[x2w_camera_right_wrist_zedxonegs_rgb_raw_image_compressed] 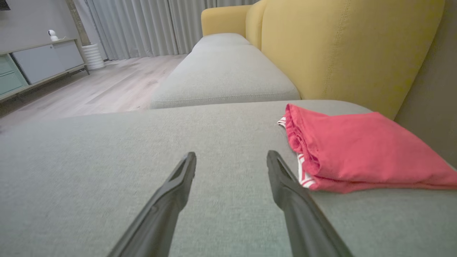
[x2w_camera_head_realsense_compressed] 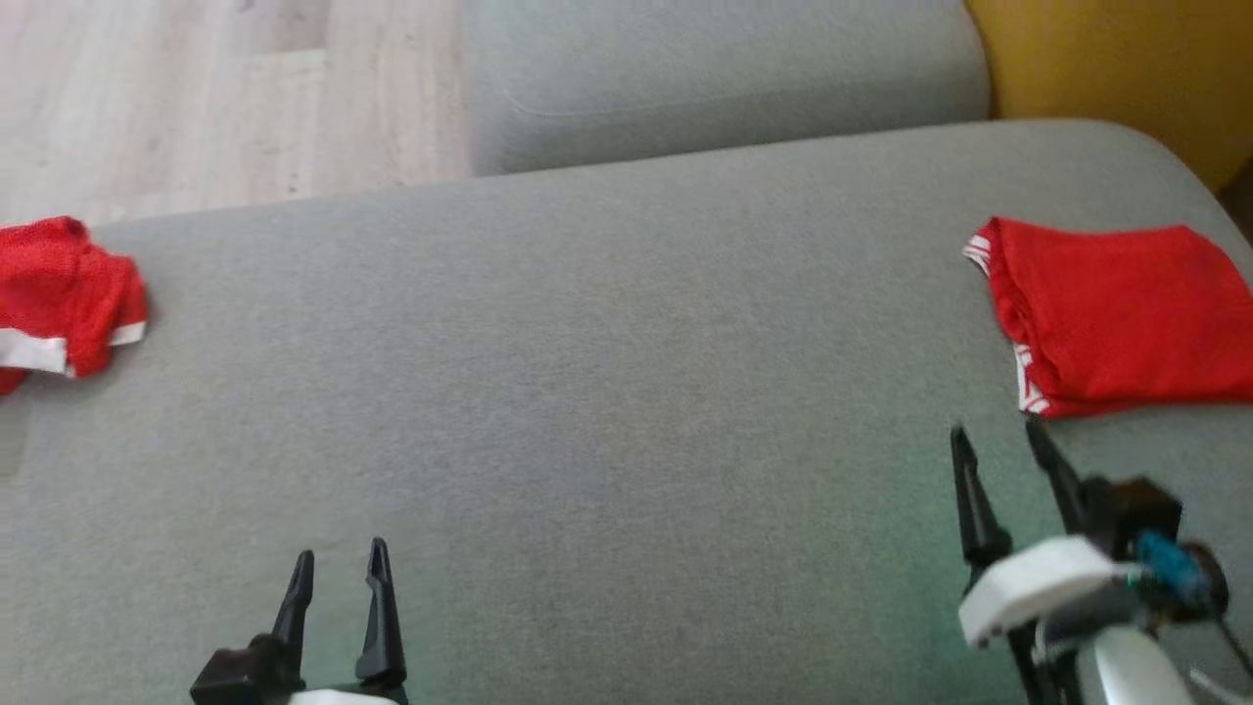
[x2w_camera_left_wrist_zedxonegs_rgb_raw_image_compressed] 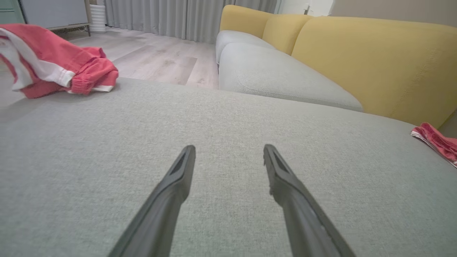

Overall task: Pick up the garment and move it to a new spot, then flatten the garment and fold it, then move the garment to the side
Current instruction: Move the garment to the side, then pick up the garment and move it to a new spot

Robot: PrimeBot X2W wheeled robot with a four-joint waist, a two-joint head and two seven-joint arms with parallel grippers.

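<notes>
A folded red garment (x2w_camera_head_realsense_compressed: 1121, 313) with white striped trim lies flat at the right side of the grey sofa cushion (x2w_camera_head_realsense_compressed: 587, 392); it also shows in the right wrist view (x2w_camera_right_wrist_zedxonegs_rgb_raw_image_compressed: 357, 150) and as a sliver in the left wrist view (x2w_camera_left_wrist_zedxonegs_rgb_raw_image_compressed: 435, 142). My right gripper (x2w_camera_head_realsense_compressed: 997, 436) stands open just in front of its near left corner, nothing between the fingers. A crumpled red and white garment (x2w_camera_head_realsense_compressed: 64, 294) lies at the cushion's left edge, also in the left wrist view (x2w_camera_left_wrist_zedxonegs_rgb_raw_image_compressed: 53, 66). My left gripper (x2w_camera_head_realsense_compressed: 340, 556) is open and empty near the cushion's front.
A second grey seat cushion (x2w_camera_head_realsense_compressed: 724, 83) lies beyond. The yellow sofa back (x2w_camera_head_realsense_compressed: 1116, 69) rises at the far right. Pale wooden floor (x2w_camera_head_realsense_compressed: 196, 98) runs past the cushion's far left edge. A low cabinet (x2w_camera_right_wrist_zedxonegs_rgb_raw_image_compressed: 39, 64) and grey curtains (x2w_camera_right_wrist_zedxonegs_rgb_raw_image_compressed: 142, 28) stand across the room.
</notes>
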